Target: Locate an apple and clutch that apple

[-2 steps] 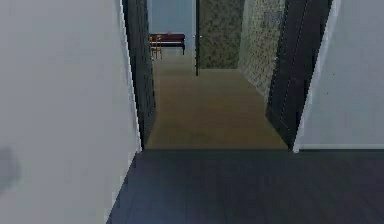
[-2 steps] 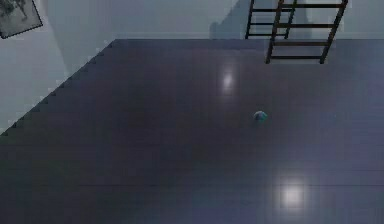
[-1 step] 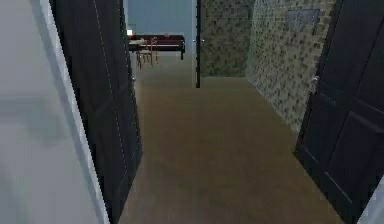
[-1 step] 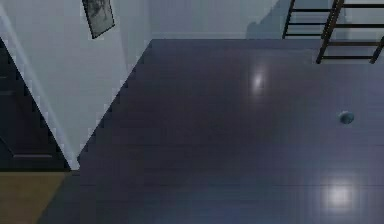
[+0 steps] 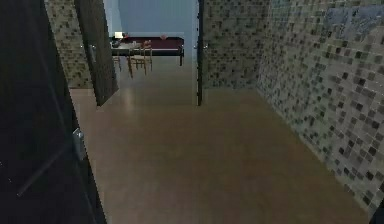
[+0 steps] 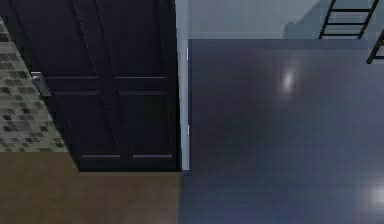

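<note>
- The task looks to be at its start: finding the apple and grasping it are both left to do.
- Where the apple is cannot be told. My guess is that the far worktop, which carries small blobs, is worth a look.
- The state of the jaws cannot be told.
- Walls: small mosaic tiles, speckled grey and tan.
- Floor: smooth and brown, with a faint sheen.
- Door: dark, with flat panels and a pale metal handle.
- Dark floor beside the door: glossy, with two bright glints.
- Chair: thin-legged and brownish, just beside the worktop.
</note>
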